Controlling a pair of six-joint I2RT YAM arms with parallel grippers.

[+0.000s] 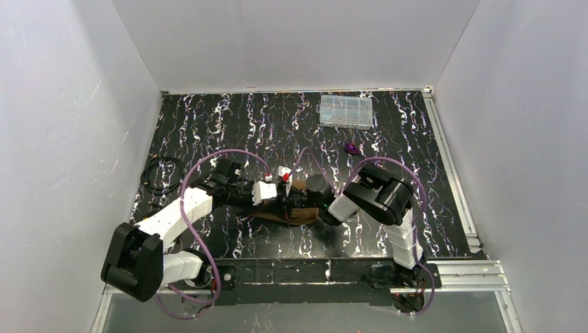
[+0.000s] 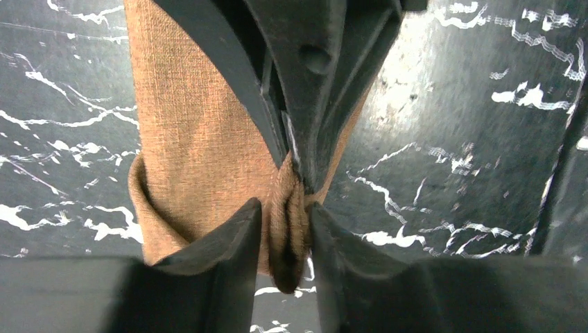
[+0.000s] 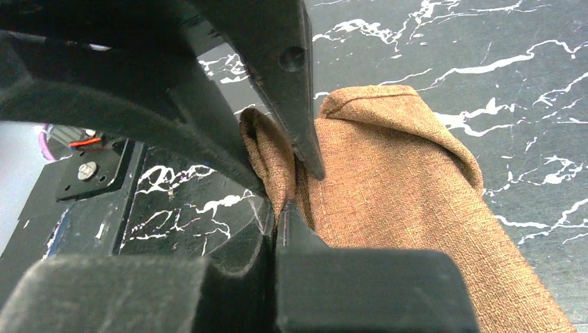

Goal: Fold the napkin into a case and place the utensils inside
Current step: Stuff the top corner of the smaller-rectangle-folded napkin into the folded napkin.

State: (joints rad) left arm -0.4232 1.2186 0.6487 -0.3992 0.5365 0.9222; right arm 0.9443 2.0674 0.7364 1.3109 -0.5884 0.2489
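Pinching one bunched fold of the napkin [image 2: 194, 139], the left gripper [image 2: 286, 232] and right gripper [image 3: 279, 218] are both clamping it, tip to tip. The napkin is resting on the table [image 1: 229, 118], near its front middle.

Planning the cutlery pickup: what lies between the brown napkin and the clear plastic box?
The top view shows one purple-headed utensil lying between the napkin and the clear box, nearer the box.
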